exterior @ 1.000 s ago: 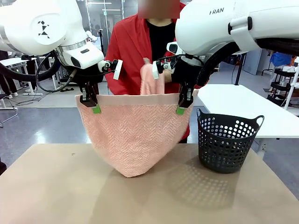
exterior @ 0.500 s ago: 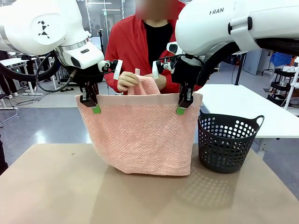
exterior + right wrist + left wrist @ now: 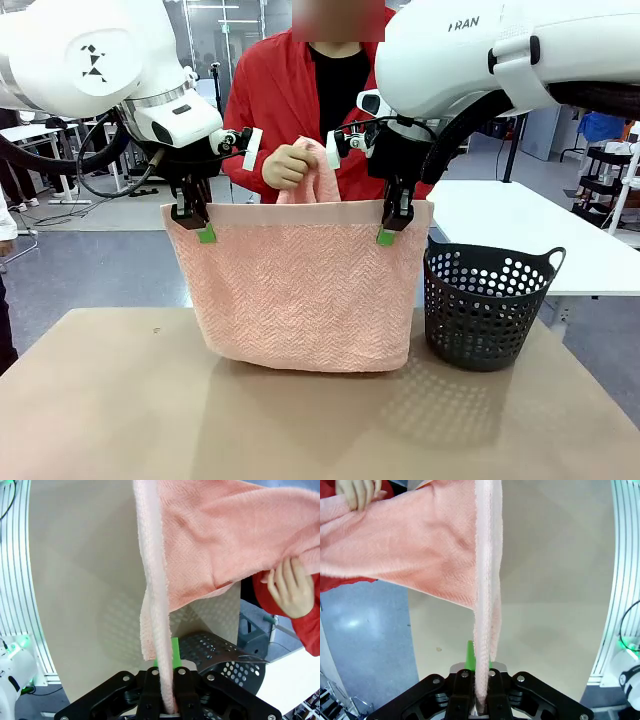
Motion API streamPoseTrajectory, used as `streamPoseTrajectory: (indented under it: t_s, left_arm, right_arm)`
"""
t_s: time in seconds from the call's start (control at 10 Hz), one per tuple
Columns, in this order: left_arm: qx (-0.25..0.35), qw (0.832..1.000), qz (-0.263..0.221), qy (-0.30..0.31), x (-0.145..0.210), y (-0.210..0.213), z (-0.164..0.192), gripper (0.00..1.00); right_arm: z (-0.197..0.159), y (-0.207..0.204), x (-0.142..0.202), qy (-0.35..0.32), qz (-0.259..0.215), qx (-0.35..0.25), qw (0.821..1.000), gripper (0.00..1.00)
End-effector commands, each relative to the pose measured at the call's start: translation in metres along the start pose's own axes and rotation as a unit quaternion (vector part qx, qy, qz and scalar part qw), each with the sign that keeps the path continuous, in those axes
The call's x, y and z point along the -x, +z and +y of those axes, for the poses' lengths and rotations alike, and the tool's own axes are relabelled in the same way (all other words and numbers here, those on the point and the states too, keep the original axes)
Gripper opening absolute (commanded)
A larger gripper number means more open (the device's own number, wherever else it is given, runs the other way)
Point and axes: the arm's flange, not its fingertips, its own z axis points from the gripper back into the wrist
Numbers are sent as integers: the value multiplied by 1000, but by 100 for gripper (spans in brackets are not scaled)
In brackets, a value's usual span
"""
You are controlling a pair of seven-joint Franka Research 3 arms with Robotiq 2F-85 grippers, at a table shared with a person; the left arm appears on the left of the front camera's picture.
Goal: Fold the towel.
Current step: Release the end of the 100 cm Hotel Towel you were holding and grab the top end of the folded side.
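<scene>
The towel hangs like a pink sheet in the middle of the front view, over the brown table. The left gripper pinches the towel's top corner at 10 o'clock. The right gripper pinches the top corner at 2 o'clock. Both sets of jaws are squeezed tight on the plain band along the top, with the cloth caught between the green pads. The top edge runs straight and level from one gripper to the other. At 12 o'clock, just behind that edge, the person's hand holds up a bunch of the same towel, so the cloth hangs in two layers. The person wears a red jacket. The bottom of the towel is low, near the table; I cannot tell if it touches. A dark basket with round holes stands on the table at 4 o'clock from the towel's middle, just beside its edge. In the left wrist view the towel's edge goes up from the tight jaws toward 12 o'clock, and the back layer spreads to 10 o'clock, where fingers grip it. In the right wrist view the back layer spreads toward 2 o'clock.
</scene>
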Motion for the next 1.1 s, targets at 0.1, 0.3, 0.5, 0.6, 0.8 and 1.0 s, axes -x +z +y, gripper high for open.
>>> streamPoseTrajectory:
  t_s: [0.1,0.3,0.5,0.6,0.8,1.0]
  left_arm:
    - [-2,1000,0,1,1,2,0,0]
    - [-2,1000,0,1,1,2,0,0]
    - [-2,1000,0,1,1,2,0,0]
    - [-2,1000,0,1,1,2,0,0]
    - [-2,1000,0,1,1,2,0,0]
    - [-2,1000,0,1,1,2,0,0]
  right_arm:
    - [0,0,1,0,1,-1,1000,0]
    - [0,0,1,0,1,-1,1000,0]
    - [0,0,1,0,1,-1,1000,0]
    - [0,0,1,0,1,-1,1000,0]
    - [0,0,1,0,1,-1,1000,0]
    - [0,0,1,0,1,-1,1000,0]
